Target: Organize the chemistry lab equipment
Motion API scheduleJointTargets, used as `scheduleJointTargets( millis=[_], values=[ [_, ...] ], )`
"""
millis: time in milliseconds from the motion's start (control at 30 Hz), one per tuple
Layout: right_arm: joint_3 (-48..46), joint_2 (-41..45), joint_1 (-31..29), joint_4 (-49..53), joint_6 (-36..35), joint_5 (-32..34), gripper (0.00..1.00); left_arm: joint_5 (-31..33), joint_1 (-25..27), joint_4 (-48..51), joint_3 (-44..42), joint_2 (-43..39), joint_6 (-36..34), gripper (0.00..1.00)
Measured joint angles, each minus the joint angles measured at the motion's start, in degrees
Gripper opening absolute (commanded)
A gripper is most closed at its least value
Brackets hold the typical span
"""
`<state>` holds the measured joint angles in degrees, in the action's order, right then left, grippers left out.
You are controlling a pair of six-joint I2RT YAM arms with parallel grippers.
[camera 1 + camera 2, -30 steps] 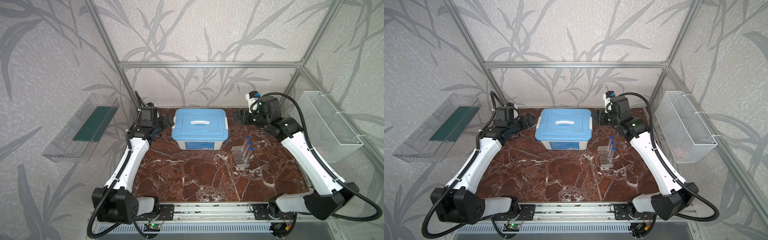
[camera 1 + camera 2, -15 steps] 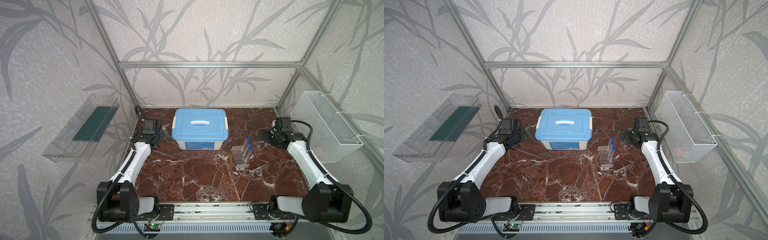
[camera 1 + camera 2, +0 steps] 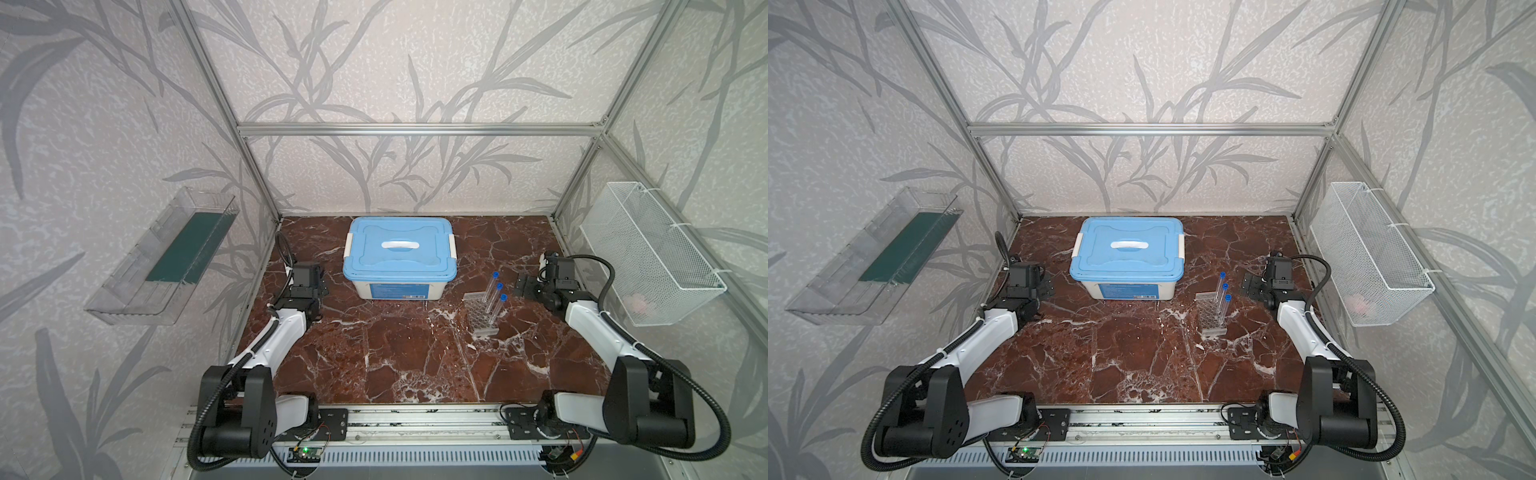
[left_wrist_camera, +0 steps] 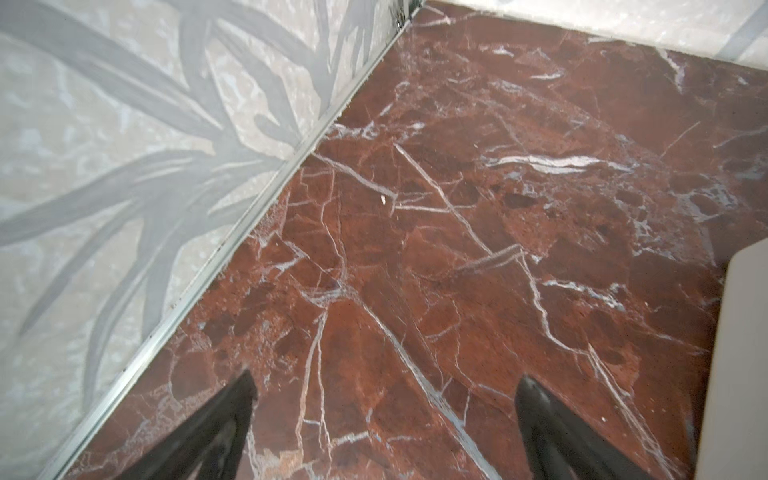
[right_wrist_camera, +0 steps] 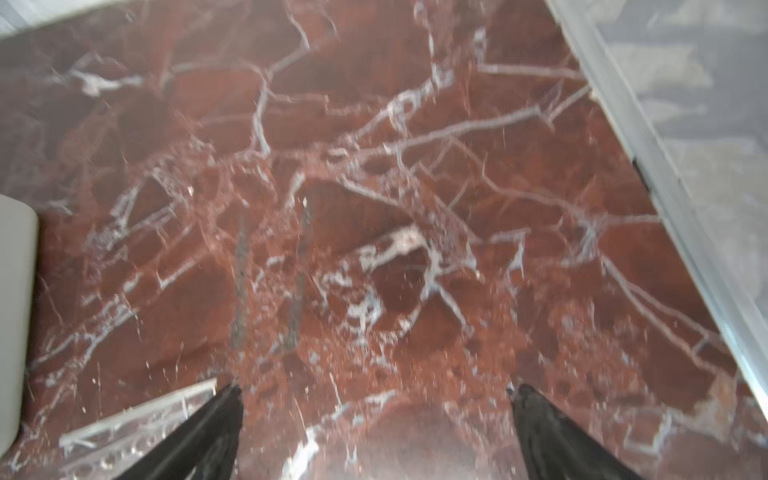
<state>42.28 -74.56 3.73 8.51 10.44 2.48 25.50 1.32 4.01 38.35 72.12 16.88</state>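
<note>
Red-brown marbled counter (image 3: pixel 395 357). Clear multi-hole rack (image 3: pixel 478 318) on right half, between white tub with blue lid (image 3: pixel 399 287) at rear centre and right edge. Three long blue-capped clear tubes (image 3: pixel 495 296) stand in rack holes. Left gripper (image 4: pixel 384 382) released, jaws wide, empty, near left edge. Right gripper (image 5: pixel 374 390) released, empty, near right edge, just beside rack.

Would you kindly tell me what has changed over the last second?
The left gripper and right gripper dropped and drew back from beside the blue-lidded tub toward the near edge. Both are open and empty, nothing grasped. The tub, rack and three tubes stayed put.
</note>
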Motion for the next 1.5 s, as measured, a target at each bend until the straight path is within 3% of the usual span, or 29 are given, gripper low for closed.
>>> scheduleJointTargets(
  millis=[33, 133, 467, 500, 733, 1200, 1500],
  values=[
    [-0.8, -0.2, 0.0, -2.8, -0.9, -0.5, 1.0, 0.4, 0.0, -1.7, -0.3, 0.3, -0.5, 0.99],
    [-4.6, -0.4, 0.0, -10.1, -3.5, -2.8, 1.0, 0.0, 0.0, -7.0, -2.1, 1.4, -3.1, 0.85],
    [-13.4, -2.9, 0.0, -27.1, -5.9, -7.1, 0.99, -4.0, -0.7, -25.0, -10.4, 3.8, -9.0, 0.92],
    [-14.2, -3.0, 0.0, -28.8, -6.0, -7.2, 0.99, -4.9, -1.0, -27.4, -11.1, 4.0, -9.5, 0.99],
    [-16.6, -4.0, 0.0, -38.6, -6.1, -7.5, 0.99, -12.5, -3.1, -42.3, -16.6, 7.1, -11.0, 0.99],
    [-18.4, -7.5, -1.5, -47.1, -6.5, -6.9, 0.99, -20.4, -4.8, -57.3, -18.6, 16.4, -11.4, 0.99],
    [-21.6, -11.7, -6.2, -56.4, -9.7, -3.4, 0.99, -22.3, -4.8, -60.2, -19.5, 17.3, -12.0, 0.99]
  ],
)
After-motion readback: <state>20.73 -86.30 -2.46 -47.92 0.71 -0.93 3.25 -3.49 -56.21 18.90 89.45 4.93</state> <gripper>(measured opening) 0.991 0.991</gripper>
